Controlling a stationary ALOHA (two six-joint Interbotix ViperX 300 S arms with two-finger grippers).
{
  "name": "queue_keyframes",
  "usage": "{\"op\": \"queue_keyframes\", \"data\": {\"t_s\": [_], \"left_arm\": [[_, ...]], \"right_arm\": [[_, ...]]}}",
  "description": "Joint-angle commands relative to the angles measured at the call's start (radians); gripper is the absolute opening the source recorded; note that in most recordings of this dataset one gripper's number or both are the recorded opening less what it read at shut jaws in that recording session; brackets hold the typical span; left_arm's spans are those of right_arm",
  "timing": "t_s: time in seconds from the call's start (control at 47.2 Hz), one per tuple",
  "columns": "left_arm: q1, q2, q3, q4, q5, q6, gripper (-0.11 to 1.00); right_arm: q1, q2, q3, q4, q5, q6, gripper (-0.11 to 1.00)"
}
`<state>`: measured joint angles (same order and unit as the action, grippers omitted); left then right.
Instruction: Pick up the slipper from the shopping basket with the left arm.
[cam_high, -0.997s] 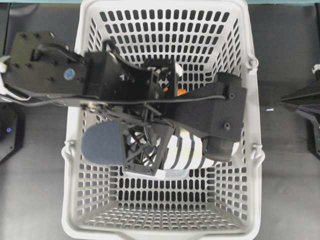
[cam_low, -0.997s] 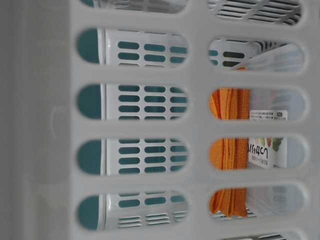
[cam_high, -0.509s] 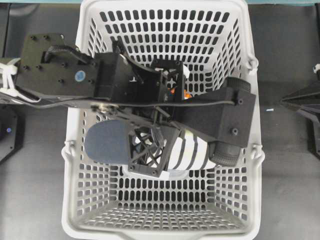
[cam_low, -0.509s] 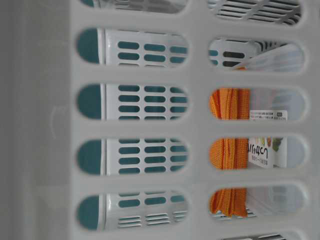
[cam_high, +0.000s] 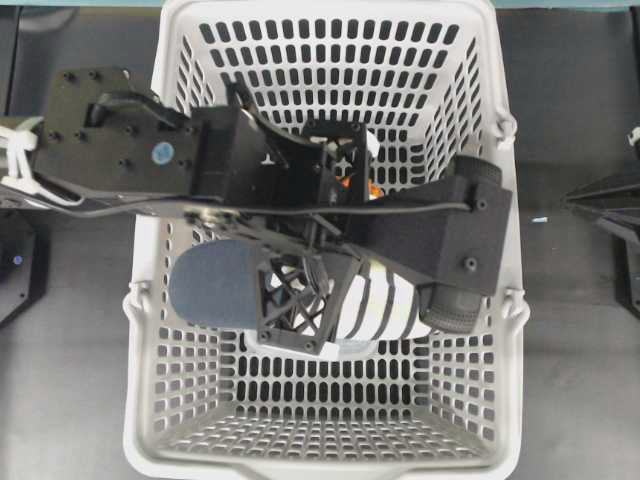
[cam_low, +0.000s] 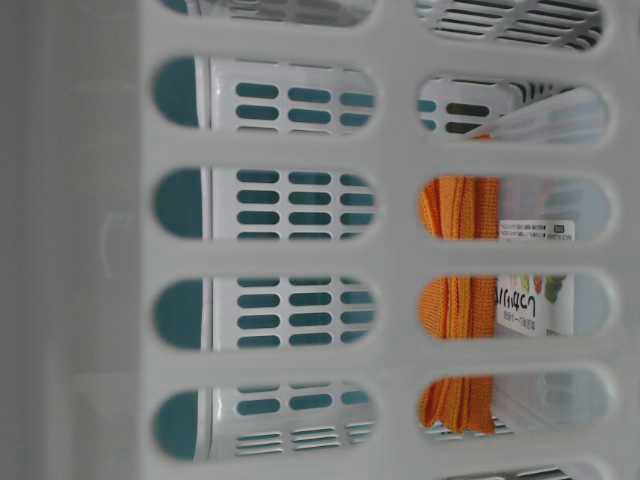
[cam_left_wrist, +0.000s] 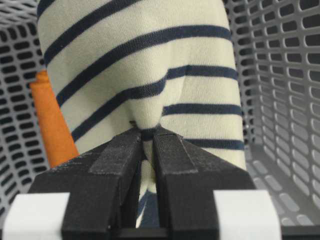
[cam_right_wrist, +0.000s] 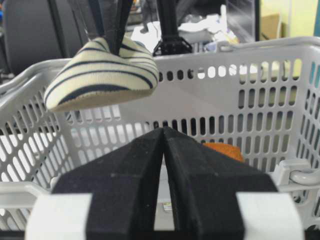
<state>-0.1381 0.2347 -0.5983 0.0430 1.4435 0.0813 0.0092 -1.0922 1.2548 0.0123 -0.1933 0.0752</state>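
Observation:
The slipper (cam_high: 385, 305), cream with navy stripes and a navy heel end (cam_high: 205, 290), hangs from my left gripper (cam_high: 297, 303) over the middle of the shopping basket (cam_high: 330, 12). In the left wrist view the left gripper (cam_left_wrist: 147, 134) is shut on a pinched fold of the slipper (cam_left_wrist: 150, 65) upper. From the right wrist view the slipper (cam_right_wrist: 102, 75) floats level with the basket rim (cam_right_wrist: 260, 45), clear of the floor. My right gripper (cam_right_wrist: 164, 131) is shut on nothing, outside the basket's right wall. It shows at the overhead view's right edge (cam_high: 600, 200).
An orange folded cloth (cam_left_wrist: 55, 125) leans inside the basket; it shows through the wall slots (cam_low: 455, 310) beside a labelled packet (cam_low: 530, 300). The left arm's black links (cam_high: 430, 235) span the basket. Dark table lies on both sides of the basket.
Over the last second the left arm shifted a little to the right, carrying the slipper with it. Since half a second ago it has hardly moved.

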Motion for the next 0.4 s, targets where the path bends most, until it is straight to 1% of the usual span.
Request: {"op": "queue_keyframes", "data": {"t_s": [0.0,0.382], "left_arm": [[-0.002,-0.018,-0.026,0.003,-0.005,0.002,0.05],[0.008,-0.017,-0.023,0.003,-0.005,-0.003,0.05]], "right_arm": [[-0.002,0.005,-0.009,0.003,-0.005,0.002,0.00],[0.003,-0.015,-0.014,0.003,-0.003,0.003,0.00]]}}
